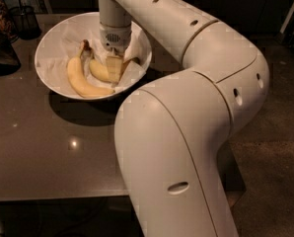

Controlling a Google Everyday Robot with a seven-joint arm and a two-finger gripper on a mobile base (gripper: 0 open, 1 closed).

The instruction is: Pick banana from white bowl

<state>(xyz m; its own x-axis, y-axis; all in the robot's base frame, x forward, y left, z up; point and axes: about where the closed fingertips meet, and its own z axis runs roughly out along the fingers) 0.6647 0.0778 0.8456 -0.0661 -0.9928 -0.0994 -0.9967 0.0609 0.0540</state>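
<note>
The white bowl point(51, 46) stands on the dark table at the back left, lined with crumpled white paper. Two bananas lie in it. The shorter, strongly curved banana point(98, 71) lies in the middle, with a brownish stem pointing up-left and a dark tip at the right. The longer, paler banana point(83, 83) lies to its left and front. My gripper point(115, 67) reaches straight down into the bowl and sits right on the middle of the shorter banana, hiding part of it. The banana rests in the bowl.
A dark wire-mesh cup point(24, 19) stands behind the bowl at the far left. A dark object point(1, 53) sits at the left edge. My arm's large white links fill the right and front. The table's front edge point(53, 197) runs below.
</note>
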